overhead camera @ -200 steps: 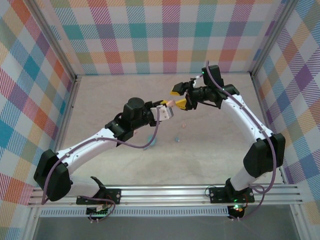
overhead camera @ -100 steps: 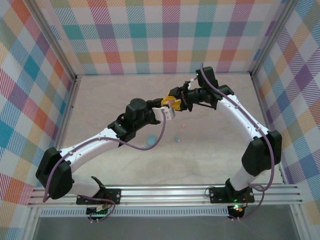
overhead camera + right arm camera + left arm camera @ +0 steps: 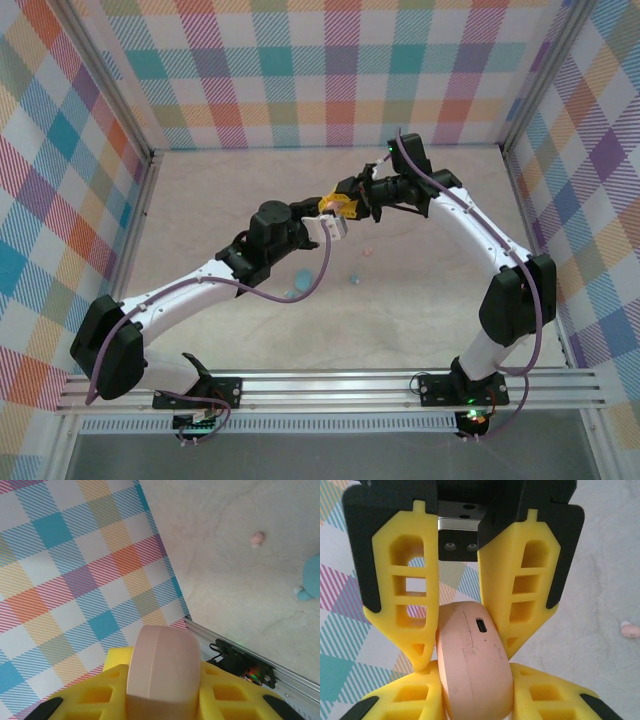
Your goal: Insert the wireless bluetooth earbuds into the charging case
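The left gripper (image 3: 476,687) is pressed together on the near end of the pink charging case (image 3: 474,655), pinching it between both yellow fingers and holding it clear of the table (image 3: 200,210). The right gripper (image 3: 162,680) is closed in on the far end of the same case, one finger against each side, so both tools grip it at once. The end of the case with the small port sits between the right gripper's fingers. The two grippers meet above the middle of the table. A pink earbud (image 3: 367,252) lies on the table, nearer than the grippers and slightly to their right, well apart from the case. A blue earbud (image 3: 352,277) lies nearer again, just beside the pink one. One second earlier the right gripper's fingers are spread and stand to the right of the case without touching it. Since then the right arm has moved left and its fingers have closed. The left gripper's grip and both earbuds are unchanged.
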